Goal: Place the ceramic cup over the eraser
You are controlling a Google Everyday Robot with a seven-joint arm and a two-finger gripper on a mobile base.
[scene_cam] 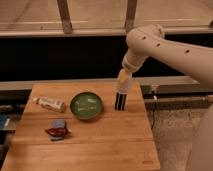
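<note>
White ceramic cup [121, 87] is above the striped black eraser [120, 101] near the wooden counter's [100, 145] right edge, pincer [123, 79] directly above, grip state unclear; release and lift likely remain.

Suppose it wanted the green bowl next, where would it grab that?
Probably the rim, from straight above: the green bowl sits upright and open, and looks too wide to span, so pinching one wall is likelier. The gripper hangs beside it, above the eraser.
</note>
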